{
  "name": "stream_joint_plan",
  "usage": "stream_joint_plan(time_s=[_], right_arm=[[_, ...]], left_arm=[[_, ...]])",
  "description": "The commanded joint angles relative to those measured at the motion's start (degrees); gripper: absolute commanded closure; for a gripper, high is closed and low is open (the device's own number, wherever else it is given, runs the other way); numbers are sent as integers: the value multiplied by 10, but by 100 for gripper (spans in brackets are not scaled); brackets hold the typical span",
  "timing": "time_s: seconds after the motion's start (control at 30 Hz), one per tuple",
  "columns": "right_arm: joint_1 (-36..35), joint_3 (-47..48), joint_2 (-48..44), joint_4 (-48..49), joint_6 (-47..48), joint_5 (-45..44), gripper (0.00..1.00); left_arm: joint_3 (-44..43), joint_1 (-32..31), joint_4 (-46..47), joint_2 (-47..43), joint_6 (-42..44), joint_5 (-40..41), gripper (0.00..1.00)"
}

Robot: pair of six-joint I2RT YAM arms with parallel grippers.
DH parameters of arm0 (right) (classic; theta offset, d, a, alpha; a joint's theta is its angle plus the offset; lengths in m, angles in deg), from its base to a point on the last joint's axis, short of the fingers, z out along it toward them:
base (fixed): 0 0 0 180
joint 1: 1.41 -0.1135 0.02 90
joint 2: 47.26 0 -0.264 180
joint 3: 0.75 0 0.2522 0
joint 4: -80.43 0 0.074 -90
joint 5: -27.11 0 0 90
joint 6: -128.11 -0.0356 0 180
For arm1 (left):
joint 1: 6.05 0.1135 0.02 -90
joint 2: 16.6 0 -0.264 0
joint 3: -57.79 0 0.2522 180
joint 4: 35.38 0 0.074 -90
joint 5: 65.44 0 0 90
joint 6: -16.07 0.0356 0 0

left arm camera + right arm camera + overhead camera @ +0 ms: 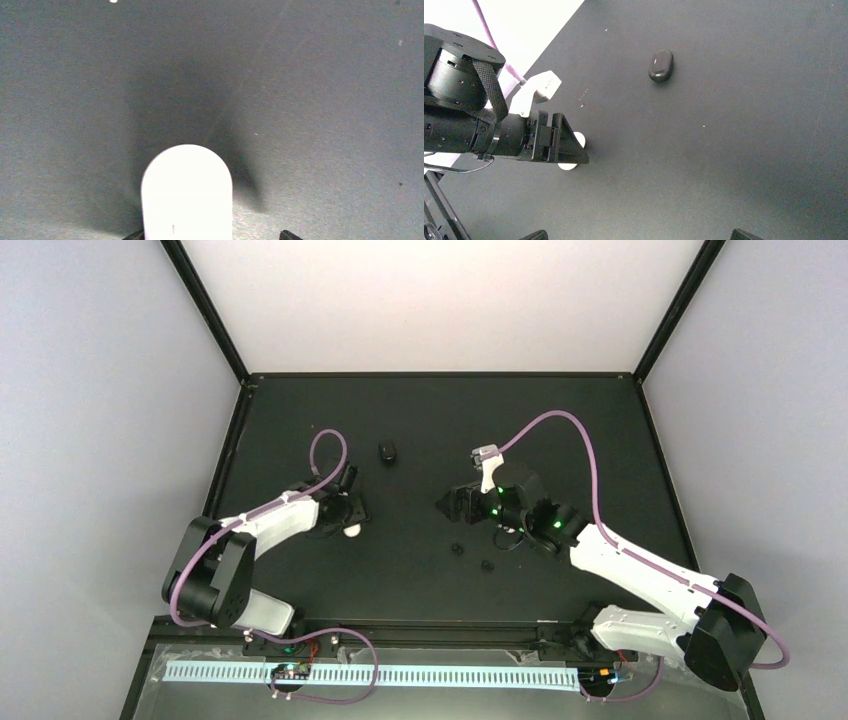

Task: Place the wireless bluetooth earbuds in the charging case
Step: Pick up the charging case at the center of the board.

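White case between left jaws

Table: flat matt black top with a black edge.
On it:
- black oval case, closed, lying flat towards the far edge, a little left of centre.
- white oval case, nearer and further left, well apart from the black one.
- black earbud, right of centre.
- second black earbud, near the first, not touching it.
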Motion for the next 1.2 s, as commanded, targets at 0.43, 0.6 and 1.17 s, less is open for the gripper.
stream_joint_plan(time_s=[0.43, 0.6, 1.17], right_arm=[[-2, 5, 41, 9, 22, 24, 5], [-37, 75, 163, 24, 55, 43, 7], [-104, 379, 534, -19, 186, 78, 13]], left_arm=[[-19, -46, -90, -142, -4, 48, 11], [-22, -39, -157, -315, 35, 134, 1], [-62, -37, -201, -494, 148, 259, 1]])
